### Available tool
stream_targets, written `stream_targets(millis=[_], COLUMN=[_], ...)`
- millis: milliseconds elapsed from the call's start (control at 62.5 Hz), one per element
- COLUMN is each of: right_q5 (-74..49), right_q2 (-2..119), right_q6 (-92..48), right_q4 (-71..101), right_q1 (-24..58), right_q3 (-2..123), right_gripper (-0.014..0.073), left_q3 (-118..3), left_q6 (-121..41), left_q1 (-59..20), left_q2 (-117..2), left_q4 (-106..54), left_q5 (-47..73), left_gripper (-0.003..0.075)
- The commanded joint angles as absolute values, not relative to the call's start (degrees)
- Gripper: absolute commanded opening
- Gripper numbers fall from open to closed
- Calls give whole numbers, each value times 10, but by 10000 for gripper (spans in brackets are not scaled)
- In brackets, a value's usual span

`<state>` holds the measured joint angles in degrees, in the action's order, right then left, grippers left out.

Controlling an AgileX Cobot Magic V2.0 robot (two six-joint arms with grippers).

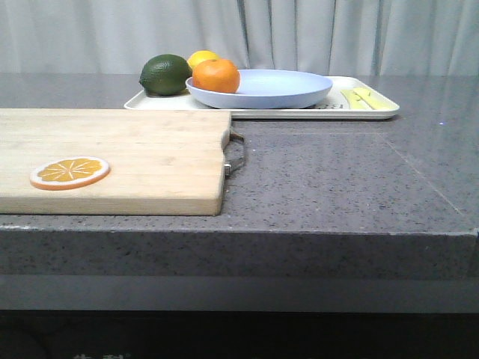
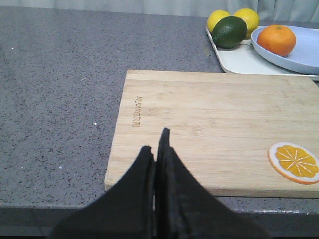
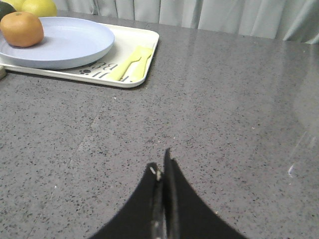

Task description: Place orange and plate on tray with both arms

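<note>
Right now the orange [image 1: 216, 75] sits inside the pale-blue plate [image 1: 277, 87], at the plate's left end as the front view shows it. The plate lies on the white tray [image 1: 374, 112], and the tray lies on the grey bench [image 1: 337, 179], on the far side of the wooden board [image 1: 135, 161].

A dark green lime [image 1: 165, 74] is on the tray too, just beside the plate, close to the orange. Two yellow lemons [image 2: 233, 19] sit behind the lime in the left wrist view. Some pale yellow cutlery [image 3: 133, 63] lies on the tray at the other side of the plate from the orange.

The wooden board has a flat orange slice [image 1: 69, 173] lying on it, near the board's front edge. A small metal handle [image 1: 235, 153] sticks out of the board's right end.

The left gripper [image 2: 157, 149] is closed with nothing in it. It hangs over the near edge of the board, well apart from the tray.

The right gripper [image 3: 162, 167] is closed too and holds nothing. It hangs over the bare bench, well apart from the tray.
</note>
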<state>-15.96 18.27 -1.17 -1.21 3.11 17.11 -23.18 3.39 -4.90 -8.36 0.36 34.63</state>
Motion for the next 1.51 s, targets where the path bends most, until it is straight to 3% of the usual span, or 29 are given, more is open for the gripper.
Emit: stream_targets(millis=[0, 496, 785, 1265, 1489], right_q5=[-112, -112, -112, -113, -113], right_q2=[185, 185, 185, 185, 185], right_q6=[-16, -16, -16, -16, -16], right_q4=[-16, -16, -16, -16, -16], right_q1=[27, 27, 27, 27, 27], right_q3=[186, 186, 186, 186, 186], right_gripper=[-61, -61, -61, -61, -61], left_q3=[-245, -243, -148, 1, 3], left_q6=[37, 37, 37, 38, 38], left_q1=[-48, -48, -8, 17, 17], left_q2=[-90, -89, 18, 15, 14], left_q4=[0, 3, 8, 8, 8], left_q5=[297, 289, 214, 102, 84], left_gripper=[-18, -18, -18, -18, -18])
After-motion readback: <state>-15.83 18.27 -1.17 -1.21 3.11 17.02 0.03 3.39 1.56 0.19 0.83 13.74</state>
